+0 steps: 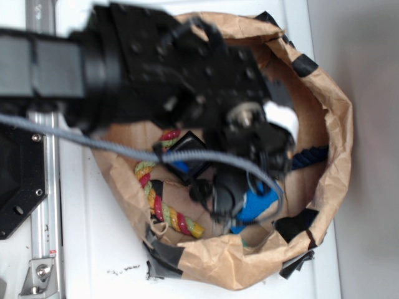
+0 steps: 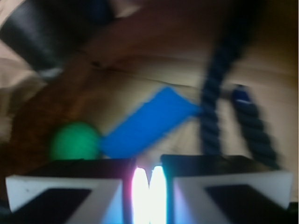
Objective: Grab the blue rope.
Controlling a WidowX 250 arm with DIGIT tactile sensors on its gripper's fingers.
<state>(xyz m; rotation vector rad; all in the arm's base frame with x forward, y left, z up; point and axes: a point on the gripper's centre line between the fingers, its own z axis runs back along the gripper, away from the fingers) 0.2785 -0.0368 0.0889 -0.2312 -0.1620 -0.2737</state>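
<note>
The rope (image 2: 212, 109), thick, soft and likely light, lies looped just right of the sponge (image 2: 149, 122) in the bag (image 1: 324, 93), best pinched across one strand; the pincer (image 2: 148, 189) looks nearly closed, holding nothing.

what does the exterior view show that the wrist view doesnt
Only the exterior view shows the multicoloured rope and the whole paper bag with its taped rim. Only the wrist view shows the green ball and the blue rope's bright capped tip. Both show the blue rope, the blue sponge and the claw, though blurred.
</note>
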